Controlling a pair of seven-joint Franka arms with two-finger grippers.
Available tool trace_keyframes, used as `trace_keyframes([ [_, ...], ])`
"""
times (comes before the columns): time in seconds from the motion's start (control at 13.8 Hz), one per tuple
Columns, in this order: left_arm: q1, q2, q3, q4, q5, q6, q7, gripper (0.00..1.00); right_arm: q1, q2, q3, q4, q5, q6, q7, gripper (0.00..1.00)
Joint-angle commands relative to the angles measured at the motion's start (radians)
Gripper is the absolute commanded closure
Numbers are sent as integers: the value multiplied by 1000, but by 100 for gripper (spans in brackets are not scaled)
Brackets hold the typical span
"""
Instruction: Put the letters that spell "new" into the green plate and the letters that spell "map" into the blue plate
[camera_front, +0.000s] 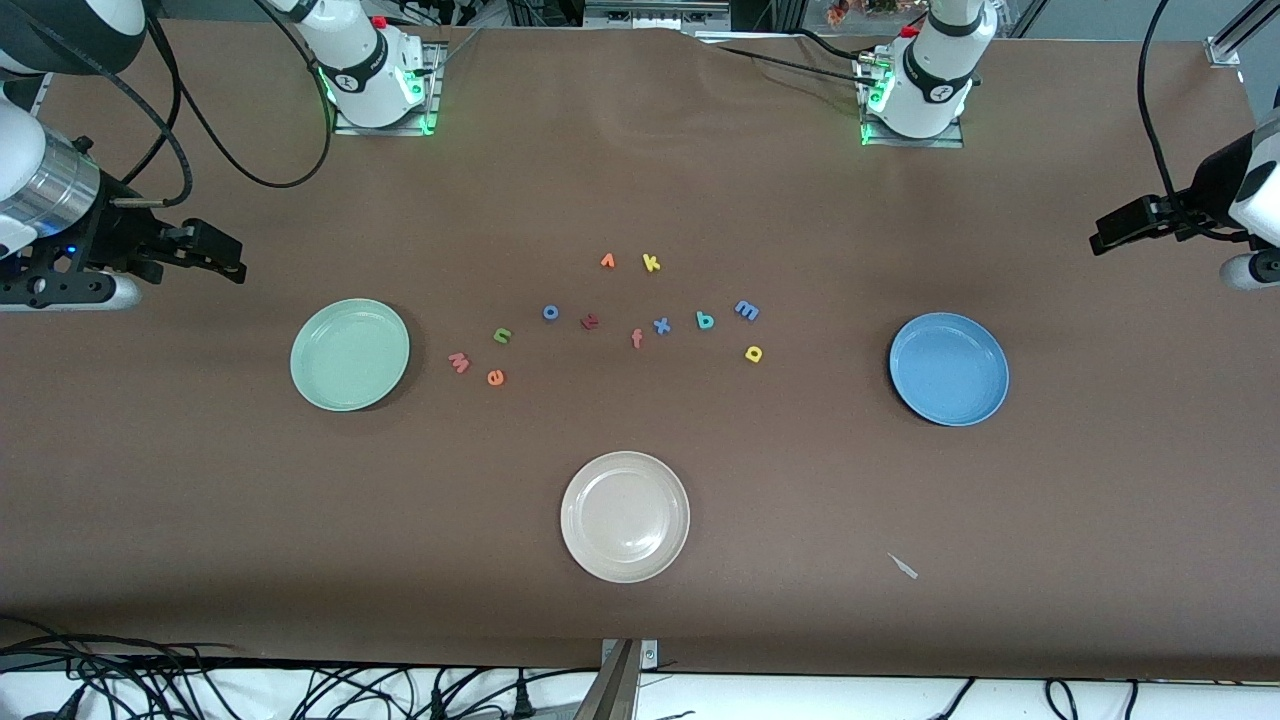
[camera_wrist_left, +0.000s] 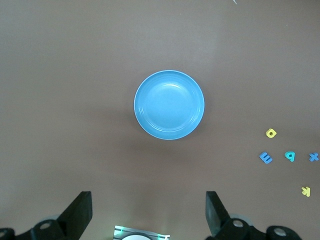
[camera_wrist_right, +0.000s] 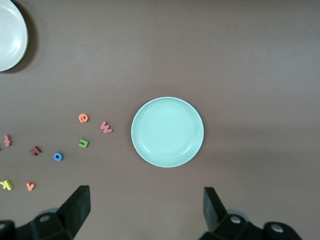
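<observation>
Both arms parked high, nothing picked yet.

Nearest me I see the white plate. Farther back, the green plate sits toward the right arm's end and the blue plate toward the left arm's, both empty. Between them lie e, w, n, p, a, m. My right gripper hangs over the green plate, my left gripper over the blue; both spread wide, holding nothing.

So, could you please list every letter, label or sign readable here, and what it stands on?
On the table, loose foam letters, one each:
"w"
"e"
"n"
"o"
"f"
"x"
"k"
"m"
"p"
Teal letter: "a" or "b", unclear.
Dark red letter: unreadable.
Arm-base markings: too small.
</observation>
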Motion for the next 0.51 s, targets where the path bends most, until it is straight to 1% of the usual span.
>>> trace_keyframes([
  [0.0, 0, 22, -4, 11, 27, 3, -3, 0, 0, -16, 2, -12, -3, -6, 0, 0],
  [0.22, 3, 68, 0, 11, 21, 58, -3, 0, 0, -16, 2, -12, -3, -6, 0, 0],
  [0.29, 3, 100, 1, 11, 21, 74, -3, 0, 0, -16, 2, -12, -3, -6, 0, 0],
  [0.36, 6, 162, 4, 12, 29, 75, -2, 0, 0, -16, 2, -12, -3, -6, 0, 0],
  [0.44, -3, 187, 1, 26, 38, 77, -5, 0, 0, -16, 2, -12, -3, -6, 0, 0],
])
